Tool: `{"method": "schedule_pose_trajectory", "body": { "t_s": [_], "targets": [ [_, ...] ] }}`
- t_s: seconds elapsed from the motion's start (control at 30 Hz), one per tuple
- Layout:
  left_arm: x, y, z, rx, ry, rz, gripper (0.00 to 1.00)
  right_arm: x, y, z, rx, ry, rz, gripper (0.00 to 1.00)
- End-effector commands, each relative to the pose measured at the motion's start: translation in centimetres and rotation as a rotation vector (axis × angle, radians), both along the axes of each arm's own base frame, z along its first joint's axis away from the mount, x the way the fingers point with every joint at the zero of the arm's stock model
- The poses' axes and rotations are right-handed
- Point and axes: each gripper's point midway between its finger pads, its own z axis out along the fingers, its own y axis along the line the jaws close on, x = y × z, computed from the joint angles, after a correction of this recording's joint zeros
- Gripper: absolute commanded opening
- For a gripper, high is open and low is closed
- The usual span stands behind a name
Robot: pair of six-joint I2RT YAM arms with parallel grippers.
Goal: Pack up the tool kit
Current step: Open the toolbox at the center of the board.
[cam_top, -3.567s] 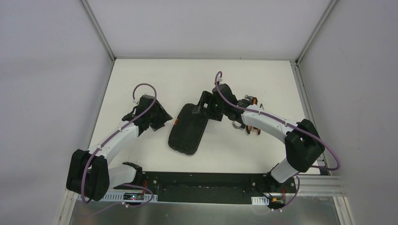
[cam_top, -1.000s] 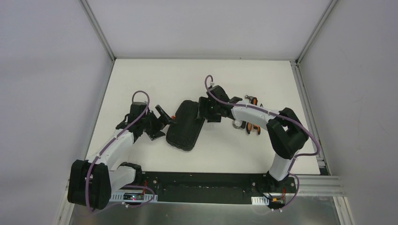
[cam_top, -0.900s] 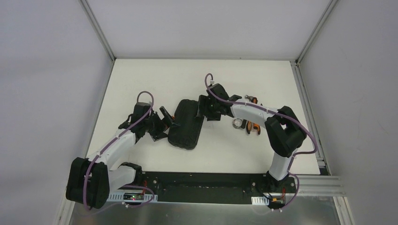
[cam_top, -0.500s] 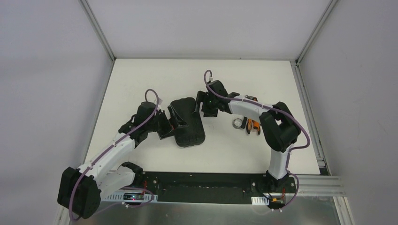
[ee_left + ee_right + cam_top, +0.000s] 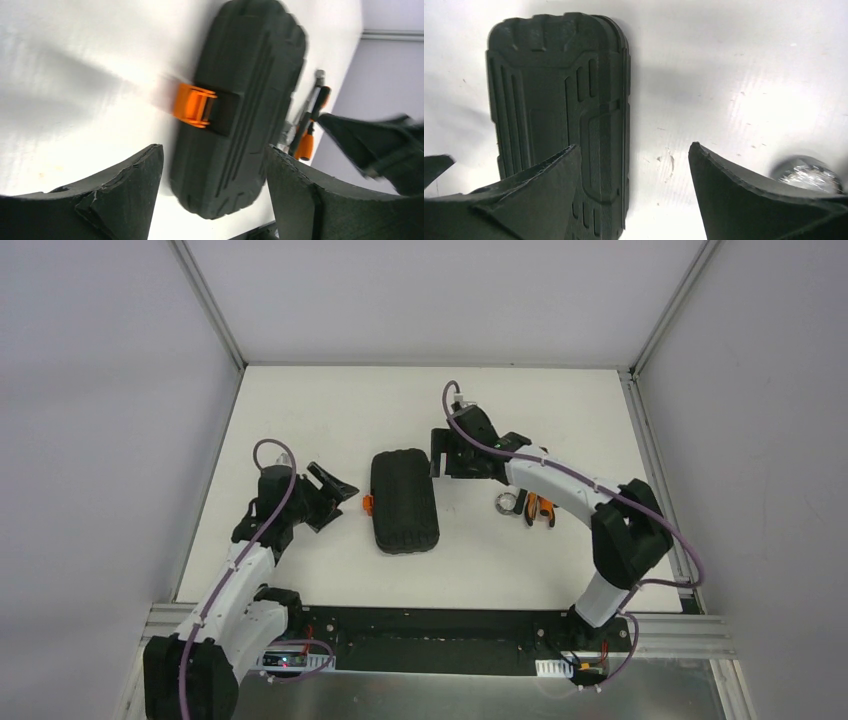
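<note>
Tools (image 5: pixel 540 510) are lying right of the case (image 5: pixel 404 500); left hand (image 5: pixel 338 483) and right hand (image 5: pixel 438 453) are gaping wide, empty. The case is now sitting straighter than before.

Orange latch (image 5: pixel 195 105) motion-blurred in the left wrist view; hand tools (image 5: pixel 538 510) a tiny indistinct cluster from above.

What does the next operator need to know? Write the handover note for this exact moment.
Left gripper: jaws open, empty, left of the case, near its orange latch.
Right gripper: jaws open, empty, at the case's far right corner.
The case lies flat and shut between them.
Tools: loose to the case's right, beside the right arm.
Done: nothing packed.
Left: open the case, load the tools, close it.
</note>
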Motion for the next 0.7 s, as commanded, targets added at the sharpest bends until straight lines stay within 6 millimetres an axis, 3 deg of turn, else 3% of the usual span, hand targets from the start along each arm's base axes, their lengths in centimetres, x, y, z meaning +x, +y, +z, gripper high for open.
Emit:
{"method": "schedule_pose_trajectory", "body": {
  "t_s": [0.0,0.23,0.67],
  "targets": [
    [1.1,0.7,-1.3,-0.021,0.022,0.015,0.72,-0.8,-1.9,4.2,-0.069,-0.149,0.014,0.82],
    [2.5,-0.8,-3.2,-0.079,0.056,-0.046,0.63,-3.0,-0.3,5.3,-0.12,-0.199,0.055,0.82],
    [3.2,-0.5,-5.7,-0.05,0.096,-0.042,0.41,-4.7,1.3,2.8,-0.137,-0.138,0.084,0.82]
  ]
}}
